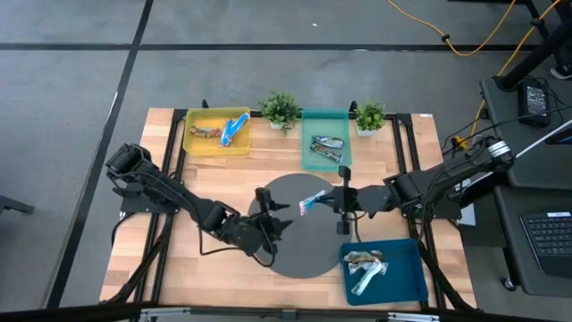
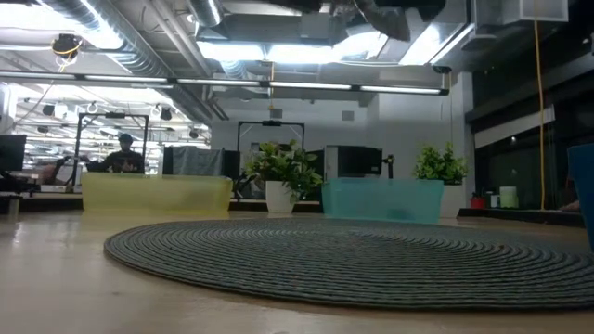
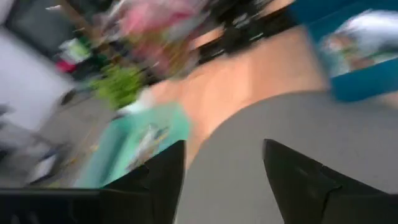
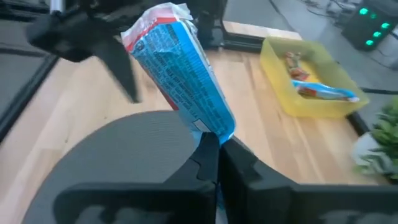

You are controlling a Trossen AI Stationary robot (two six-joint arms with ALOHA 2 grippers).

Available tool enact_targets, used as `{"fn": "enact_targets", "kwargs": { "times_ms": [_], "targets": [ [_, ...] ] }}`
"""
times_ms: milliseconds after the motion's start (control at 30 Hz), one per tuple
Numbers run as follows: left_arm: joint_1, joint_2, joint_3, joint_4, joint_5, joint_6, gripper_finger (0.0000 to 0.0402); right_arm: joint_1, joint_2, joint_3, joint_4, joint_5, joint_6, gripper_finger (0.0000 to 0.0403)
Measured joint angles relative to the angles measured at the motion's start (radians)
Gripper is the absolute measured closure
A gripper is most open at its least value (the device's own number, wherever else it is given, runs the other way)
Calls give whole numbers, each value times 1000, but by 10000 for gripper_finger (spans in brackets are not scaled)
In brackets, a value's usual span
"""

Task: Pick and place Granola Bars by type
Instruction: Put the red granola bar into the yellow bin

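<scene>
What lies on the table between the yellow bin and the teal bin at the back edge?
A small potted plant stands between the yellow bin and the teal bin; the high and low views both show it.

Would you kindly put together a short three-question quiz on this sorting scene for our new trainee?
1. True or false: the right gripper is shut on the blue-and-white bar.
2. Which bin holds a blue-and-white bar alongside a brown one? A) the yellow bin B) the teal bin C) the dark blue bin
3. Fill in: the left gripper hangs over the round grey ____ with nothing between its fingers.

Key: 1 true. 2 A. 3 mat.
</scene>
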Motion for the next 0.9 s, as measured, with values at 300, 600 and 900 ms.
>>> {"fn": "enact_targets", "kwargs": {
  "times_ms": [300,600,900],
  "targets": [
    [-15,1,0,96,142,67,156,-13,-18,-133,189,-87,1,391],
    [-15,1,0,123,45,5,159,-13,-15,-135,241,-146,-17,396],
    [-16,1,0,129,9,25,162,-13,12,-135,266,-173,-46,398]
  ]
}}
